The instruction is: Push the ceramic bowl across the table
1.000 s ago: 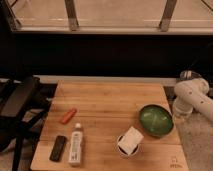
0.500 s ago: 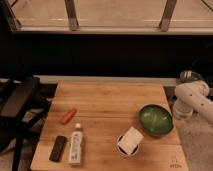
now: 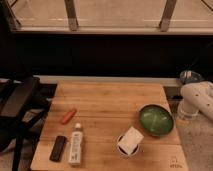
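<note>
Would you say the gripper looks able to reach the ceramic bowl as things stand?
Probably yes. The gripper sits just off the right edge of the table, beside the ceramic bowl, with nothing between them; the cup with the white card lies on the bowl's other side.

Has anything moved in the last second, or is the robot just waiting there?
Only the gripper has moved, slightly. The gripper sits just off the right edge of the table, beside the ceramic bowl and seemingly apart from it. The bowl, cup and bottle lie where they were.
</note>
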